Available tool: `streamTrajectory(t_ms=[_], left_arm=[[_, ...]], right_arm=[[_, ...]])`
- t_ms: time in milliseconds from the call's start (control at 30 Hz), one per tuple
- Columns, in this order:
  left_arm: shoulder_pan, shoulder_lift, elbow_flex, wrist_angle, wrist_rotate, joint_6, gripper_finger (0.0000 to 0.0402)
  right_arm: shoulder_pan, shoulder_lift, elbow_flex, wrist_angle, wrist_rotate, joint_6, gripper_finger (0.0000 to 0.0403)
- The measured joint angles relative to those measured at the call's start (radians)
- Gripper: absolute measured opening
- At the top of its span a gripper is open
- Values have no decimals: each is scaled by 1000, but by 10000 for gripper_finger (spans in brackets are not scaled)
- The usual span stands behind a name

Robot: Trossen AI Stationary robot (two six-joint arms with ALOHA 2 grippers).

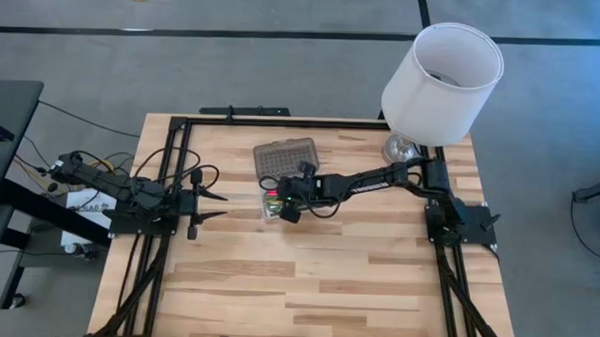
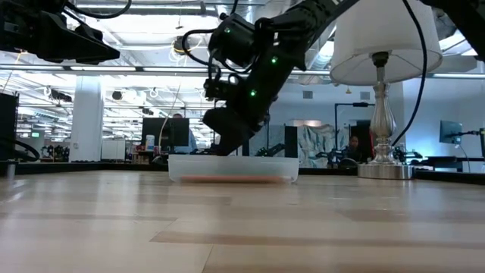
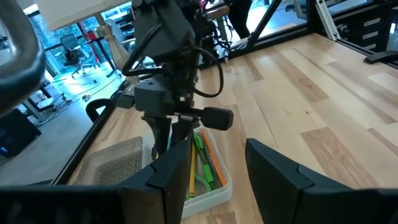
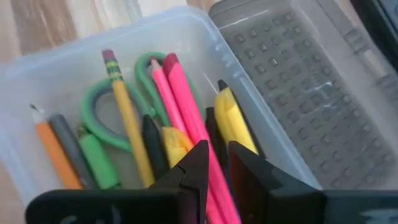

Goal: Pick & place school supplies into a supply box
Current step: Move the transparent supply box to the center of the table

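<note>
Inside the clear supply box (image 4: 261,93) lie green scissors (image 4: 102,109), pencils and pens, one pink pen (image 4: 186,106) pinched by the right hand (image 4: 214,171).

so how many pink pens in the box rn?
2. Both lie side by side down the middle of the supply box: one pink pen beside the green scissors, the other running between the right gripper fingers. More may be hidden underneath.

The right arm reaches far out across the table and bends down at the wrist. Its right gripper (image 4: 214,163) points down, with the two fingers close together and only a thin gap between them. The left arm waits at the table's left edge, its left gripper (image 1: 216,206) open.
</note>
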Motion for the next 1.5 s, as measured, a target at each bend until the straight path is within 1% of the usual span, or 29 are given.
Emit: streamTrajectory(t_ms=[133, 200, 267, 367, 500, 667, 867, 1000, 1200, 1500], left_arm=[[0, 0, 0, 0, 0, 0, 151], [0, 0, 0, 0, 0, 0, 151], [0, 0, 0, 0, 0, 0, 151], [0, 0, 0, 0, 0, 0, 151], [0, 0, 0, 0, 0, 0, 151], [0, 0, 0, -1, 0, 0, 151], [0, 0, 0, -1, 0, 0, 151], [0, 0, 0, -1, -1, 0, 151], [0, 0, 0, -1, -1, -1, 151], [0, 0, 0, -1, -1, -1, 151]], right_arm=[[3, 0, 0, 2, -4, 114, 56], [1, 0, 0, 2, -21, 171, 56], [-1, 0, 0, 0, -50, 217, 56], [-7, 0, 0, -3, -54, 264, 62], [-2, 0, 0, -1, -57, 267, 79], [6, 0, 0, -22, -121, 297, 108], [23, 0, 0, -34, -124, 312, 144], [39, 0, 0, -61, -125, 336, 160], [73, 0, 0, -110, -124, 348, 171], [131, -7, 2, -175, -125, 348, 167]])
